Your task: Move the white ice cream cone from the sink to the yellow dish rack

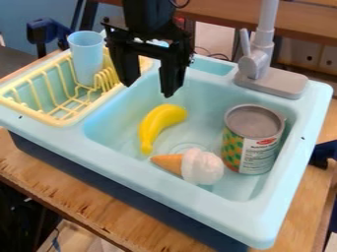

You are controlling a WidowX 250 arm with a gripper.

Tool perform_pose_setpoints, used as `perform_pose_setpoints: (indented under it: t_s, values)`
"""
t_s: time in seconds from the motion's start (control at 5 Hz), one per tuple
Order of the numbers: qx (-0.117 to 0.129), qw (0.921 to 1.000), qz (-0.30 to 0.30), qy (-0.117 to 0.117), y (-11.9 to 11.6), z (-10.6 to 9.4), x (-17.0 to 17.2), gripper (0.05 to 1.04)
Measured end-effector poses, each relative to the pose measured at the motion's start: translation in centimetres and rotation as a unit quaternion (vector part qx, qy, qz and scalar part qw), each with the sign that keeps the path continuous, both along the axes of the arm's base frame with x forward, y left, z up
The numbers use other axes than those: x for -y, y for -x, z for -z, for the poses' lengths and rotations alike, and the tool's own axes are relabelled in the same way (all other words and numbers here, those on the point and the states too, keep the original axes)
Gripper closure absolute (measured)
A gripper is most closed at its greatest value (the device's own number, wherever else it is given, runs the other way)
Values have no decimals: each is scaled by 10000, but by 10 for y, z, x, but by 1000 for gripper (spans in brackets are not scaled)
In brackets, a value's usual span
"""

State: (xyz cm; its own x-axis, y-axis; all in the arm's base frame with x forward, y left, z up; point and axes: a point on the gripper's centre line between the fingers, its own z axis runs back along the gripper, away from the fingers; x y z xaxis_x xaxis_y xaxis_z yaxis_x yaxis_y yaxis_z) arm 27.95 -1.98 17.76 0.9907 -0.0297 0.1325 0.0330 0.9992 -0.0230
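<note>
In the sink [151, 178], below the gripper [150, 87], its fingers parted and empty: one banana [155, 124] lies near the cone [191, 166], probably light, stiff, slick, best pinched mid-curve.

The tool [149, 87] is black. The sink [174, 196] is pale aqua; at upper left, the rack [56, 120] is light yellow, the cup [86, 54] light blue. The banana [158, 123] is yellow; the ice cream [191, 165], white on orange. The can [254, 140] bears what looks like green-and-yellow checks.
</note>
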Motion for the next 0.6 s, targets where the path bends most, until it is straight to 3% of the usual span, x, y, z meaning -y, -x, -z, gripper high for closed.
perform_pose_setpoints:
  t_s: [0.2, 0.4, 0.6]
  values:
    - [-129, 9999, 30, -11, 1, 7, 0, 85]
    - [-244, 9906, 1338, 152, 6, 10, 9, 85]
    - [-360, 9670, 2512, 241, 11, 11, 3, 85]
